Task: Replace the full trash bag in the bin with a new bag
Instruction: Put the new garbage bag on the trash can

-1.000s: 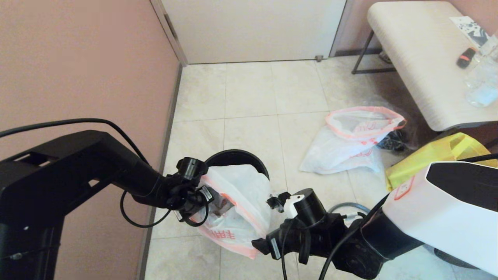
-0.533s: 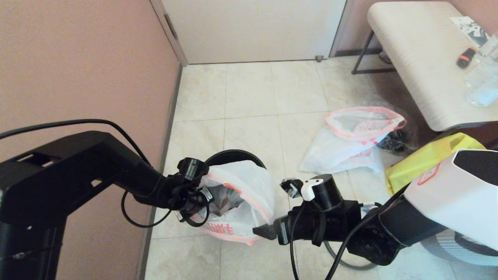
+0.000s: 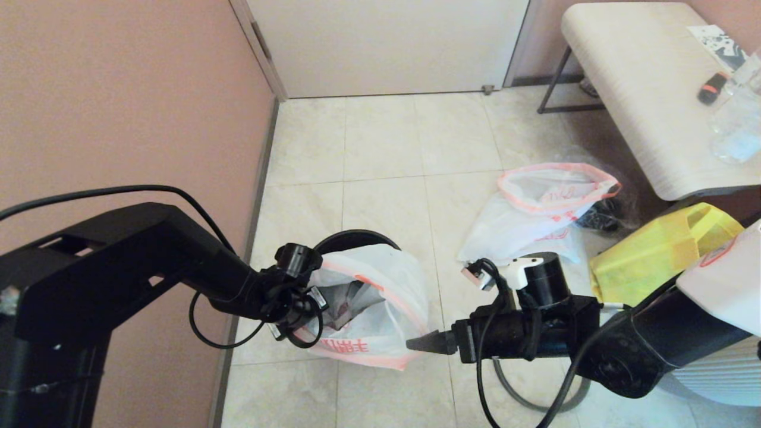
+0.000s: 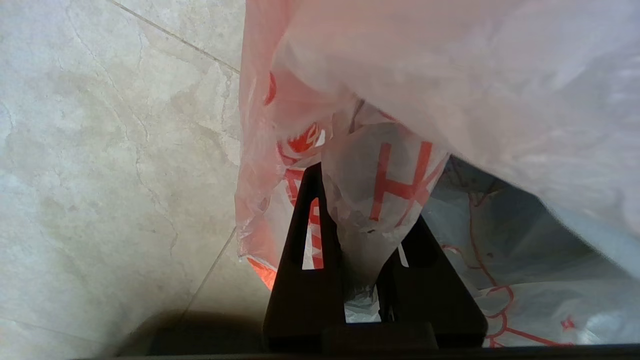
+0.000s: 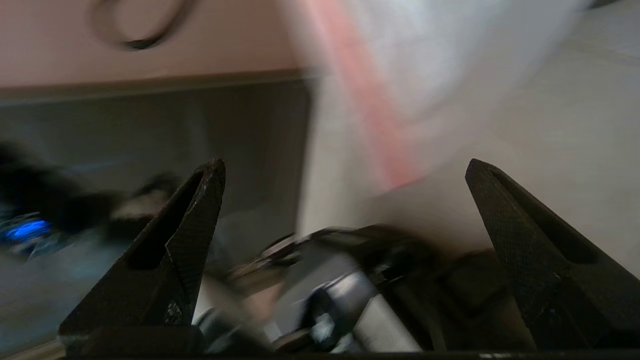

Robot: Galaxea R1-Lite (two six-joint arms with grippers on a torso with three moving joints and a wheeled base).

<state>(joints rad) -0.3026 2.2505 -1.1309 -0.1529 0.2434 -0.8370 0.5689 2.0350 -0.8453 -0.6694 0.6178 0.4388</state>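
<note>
left gripper (image 4: pixel 360 200) pinching bag (image 3: pixel 380 285), bin (image 3: pixel 345 239)

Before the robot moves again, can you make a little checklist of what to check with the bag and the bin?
1. Left gripper pinching the full trash bag: ok, plastic is bunched between its fingers.
2. Right gripper ready to grab: ok, fingers wide apart, nothing between them.
3. Right gripper touching the bag: cannot tell; in the head view its tip is at the bag's lower right edge.
4. Bag out of the bin: not ok; the bag covers most of the bin's opening.
5. Other bag in place: not ok, it lies on the floor.
</note>
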